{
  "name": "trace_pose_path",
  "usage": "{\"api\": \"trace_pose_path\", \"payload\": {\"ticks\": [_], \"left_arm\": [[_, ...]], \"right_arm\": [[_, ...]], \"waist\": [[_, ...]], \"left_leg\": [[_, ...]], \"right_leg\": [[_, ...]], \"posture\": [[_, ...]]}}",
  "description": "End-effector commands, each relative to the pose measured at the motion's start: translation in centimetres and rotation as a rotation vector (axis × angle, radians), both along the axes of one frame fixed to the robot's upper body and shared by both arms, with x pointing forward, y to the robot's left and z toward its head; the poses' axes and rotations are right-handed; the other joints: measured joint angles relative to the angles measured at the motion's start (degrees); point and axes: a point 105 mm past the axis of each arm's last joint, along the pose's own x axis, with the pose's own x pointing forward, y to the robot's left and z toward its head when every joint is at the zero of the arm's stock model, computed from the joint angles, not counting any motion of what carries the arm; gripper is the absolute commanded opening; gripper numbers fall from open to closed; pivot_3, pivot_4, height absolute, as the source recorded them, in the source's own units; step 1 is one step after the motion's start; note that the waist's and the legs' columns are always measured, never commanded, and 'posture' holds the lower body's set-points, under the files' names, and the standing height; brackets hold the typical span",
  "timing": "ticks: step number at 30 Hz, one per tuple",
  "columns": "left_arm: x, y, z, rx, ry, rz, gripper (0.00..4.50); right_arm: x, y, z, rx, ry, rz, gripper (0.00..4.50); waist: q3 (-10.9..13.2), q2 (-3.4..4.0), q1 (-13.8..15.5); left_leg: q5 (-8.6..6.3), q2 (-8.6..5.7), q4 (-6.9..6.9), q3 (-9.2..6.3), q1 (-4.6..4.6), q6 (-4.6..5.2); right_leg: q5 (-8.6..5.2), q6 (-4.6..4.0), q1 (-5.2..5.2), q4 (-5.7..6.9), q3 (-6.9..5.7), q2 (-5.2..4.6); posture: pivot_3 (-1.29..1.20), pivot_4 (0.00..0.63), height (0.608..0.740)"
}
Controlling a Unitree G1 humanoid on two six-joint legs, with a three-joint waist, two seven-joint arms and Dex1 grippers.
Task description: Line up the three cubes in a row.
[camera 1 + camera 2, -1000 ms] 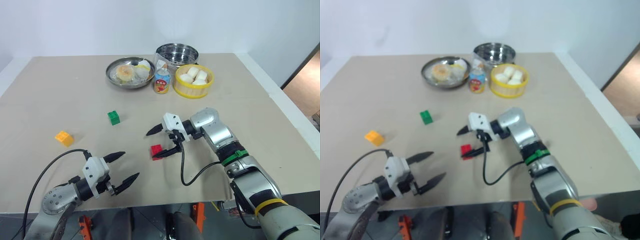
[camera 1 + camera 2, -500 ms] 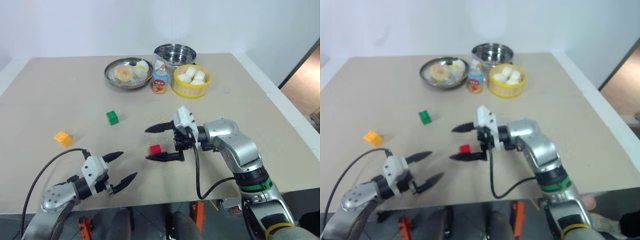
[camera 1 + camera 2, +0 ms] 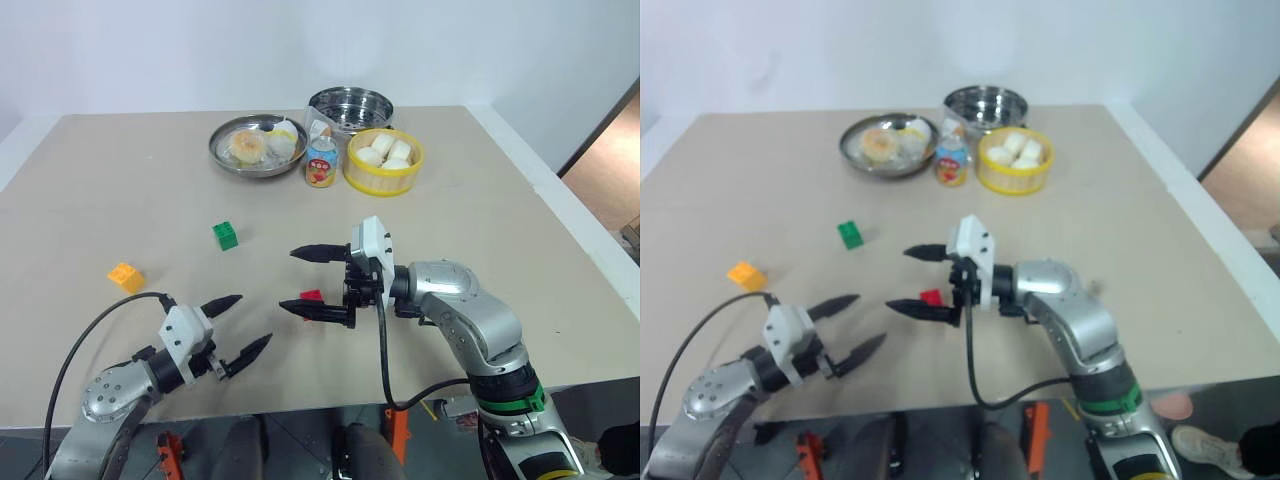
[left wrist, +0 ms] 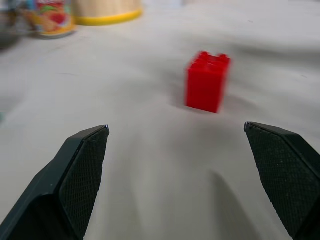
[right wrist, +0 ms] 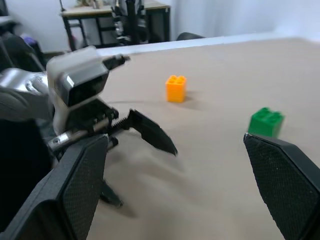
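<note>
The red cube (image 3: 312,295) rests on the table near its middle, also in the left wrist view (image 4: 206,81). My right gripper (image 3: 287,279) hovers above it, pointing left, open and empty; its lower finger covers part of the cube. The green cube (image 3: 226,235) lies farther back to the left, and the orange-yellow cube (image 3: 126,276) sits further left. Both also show in the right wrist view: green (image 5: 265,122), orange-yellow (image 5: 176,88). My left gripper (image 3: 255,318) is open and empty near the front edge, aimed toward the red cube.
At the back stand a steel plate (image 3: 225,150) with buns, a small bottle (image 3: 322,160), a steel bowl (image 3: 352,100) and a yellow basket (image 3: 385,180) of white buns. The table's front edge runs just below both grippers.
My right gripper rose a little over the red cube and turned slightly, still pointing left and open. The red cube stayed on the table. The left gripper hardly moved.
</note>
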Motion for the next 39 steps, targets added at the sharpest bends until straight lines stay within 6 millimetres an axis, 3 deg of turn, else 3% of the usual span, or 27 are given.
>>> {"api": "trace_pose_path", "payload": {"ticks": [1, 6, 15, 19, 24, 28, 39], "left_arm": [[1.1, 1.9, 1.6, -0.031, -0.060, 0.158, 4.50], [1.6, 3.6, 2.7, -0.073, -0.105, 0.320, 4.50], [1.3, 6.4, 3.0, -0.115, -0.138, 0.586, 4.50], [1.1, 7.2, 2.7, -0.149, -0.109, 0.628, 4.50], [1.7, 7.1, 3.3, -0.135, -0.115, 0.575, 4.50], [2.9, 5.7, 3.4, -0.180, -0.071, 0.487, 4.50], [6.5, 5.2, 2.5, -0.173, -0.014, 0.509, 4.50]], "right_arm": [[0.0, -0.2, 1.4, 0.030, -0.114, -0.048, 4.48], [-0.2, -0.3, 0.8, 0.025, -0.106, -0.079, 4.48], [0.9, -1.2, -0.7, -0.018, -0.032, -0.199, 4.48], [1.1, -1.3, -1.3, -0.052, -0.032, -0.204, 4.48], [0.6, -1.2, -1.4, -0.065, -0.038, -0.155, 4.48], [0.8, -1.4, -1.4, -0.070, -0.055, -0.158, 4.48], [0.8, -1.7, -1.6, -0.084, -0.079, -0.188, 4.48]], "waist": [[0.0, -0.01, 0.0], [-0.1, -0.11, 0.0], [-0.2, -0.32, 0.0], [-0.3, -0.43, 0.0], [-0.3, -0.46, 0.0], [-0.3, -0.53, 0.0], [-0.4, -0.62, 0.0]], "left_leg": [[0.00, 0.00, 0.00, 0.00, 0.00, 0.00], [0.01, 0.00, 0.03, 0.02, 0.00, 0.02], [0.00, 0.01, 0.03, 0.08, 0.00, 0.00], [0.00, 0.03, 0.04, 0.08, 0.00, 0.00], [-0.01, 0.04, 0.04, 0.07, 0.00, -0.01], [0.00, 0.05, 0.05, 0.08, 0.00, -0.01], [0.02, 0.10, 0.07, 0.12, 0.00, 0.03]], "right_leg": [[0.01, 0.01, 0.00, 0.00, 0.01, 0.00], [0.05, 0.07, 0.02, 0.00, 0.04, 0.00], [0.08, 0.05, 0.00, 0.00, 0.11, 0.02], [0.08, 0.05, -0.01, 0.00, 0.11, 0.01], [0.08, 0.04, -0.01, -0.01, 0.06, 0.00], [0.08, 0.04, 0.02, -0.01, 0.04, -0.01], [0.12, 0.05, 0.21, 0.00, 0.09, 0.08]], "posture": [[0.00, 0.150, 0.740], [0.00, 0.150, 0.740], [0.00, 0.150, 0.740], [0.00, 0.150, 0.740], [0.00, 0.150, 0.740], [0.00, 0.150, 0.740], [0.00, 0.150, 0.740]]}}
